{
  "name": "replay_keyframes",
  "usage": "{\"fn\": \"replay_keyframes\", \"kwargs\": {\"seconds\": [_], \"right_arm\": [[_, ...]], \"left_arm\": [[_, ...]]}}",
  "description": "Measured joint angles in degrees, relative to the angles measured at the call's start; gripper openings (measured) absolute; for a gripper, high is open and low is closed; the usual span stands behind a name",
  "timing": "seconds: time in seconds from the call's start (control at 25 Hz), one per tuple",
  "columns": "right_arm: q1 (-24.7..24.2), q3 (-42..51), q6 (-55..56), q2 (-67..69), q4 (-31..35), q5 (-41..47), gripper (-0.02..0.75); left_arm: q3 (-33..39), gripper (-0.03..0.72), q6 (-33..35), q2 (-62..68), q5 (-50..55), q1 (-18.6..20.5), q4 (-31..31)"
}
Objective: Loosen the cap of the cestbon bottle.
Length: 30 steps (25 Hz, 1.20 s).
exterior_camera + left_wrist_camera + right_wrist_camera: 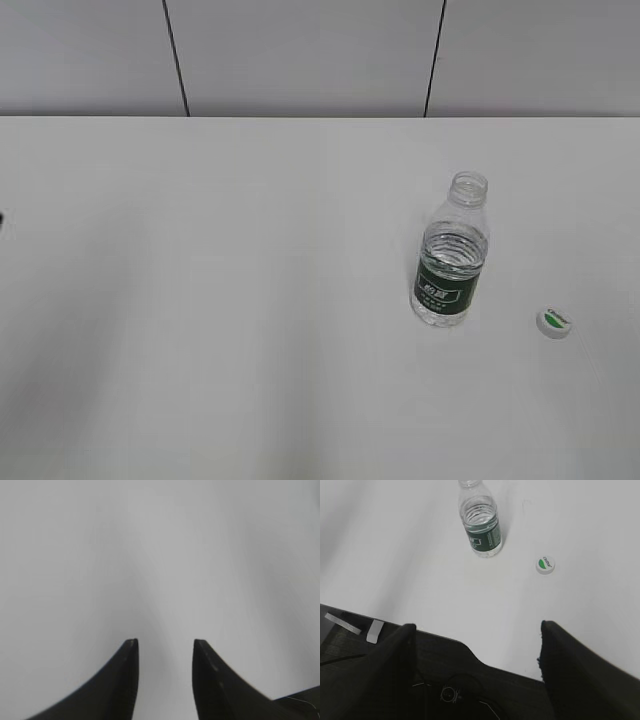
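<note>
The cestbon bottle stands upright on the white table, right of centre, its neck open with no cap on it. It also shows in the right wrist view. The cap, white with a green mark, lies on the table to the bottle's right, apart from it; it also shows in the right wrist view. My left gripper is open and empty over bare table. My right gripper is open and empty, well back from the bottle, at the table's near edge. Neither gripper shows in the exterior view.
The white table runs back to a grey panelled wall. A dark robot base with two white tape strips lies below the table's near edge in the right wrist view.
</note>
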Motion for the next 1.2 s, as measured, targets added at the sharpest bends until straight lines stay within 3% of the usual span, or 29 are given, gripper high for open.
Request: {"fn": "replay_keyframes", "kwargs": {"seconds": [0.28, 0.48, 0.76, 1.2], "right_arm": [[0.0, 11.1, -3.7, -4.6, -0.1, 0.3, 0.577], [0.2, 11.9, -5.7, -11.6, -1.0, -1.7, 0.577], [0.3, 12.5, -6.1, -14.4, -10.0, -4.0, 0.577], [0.3, 14.7, -6.1, -14.4, -10.9, -10.0, 0.577]], "left_arm": [[12.5, 0.277, 10.7, -22.8, 0.2, 0.0, -6.0], [14.1, 0.273, 19.5, -36.1, -0.3, -0.1, -13.1], [14.1, 0.27, 21.1, -41.8, -0.7, -0.1, -14.4], [15.3, 0.269, 22.0, -41.8, 5.4, -0.1, -16.8]]}}
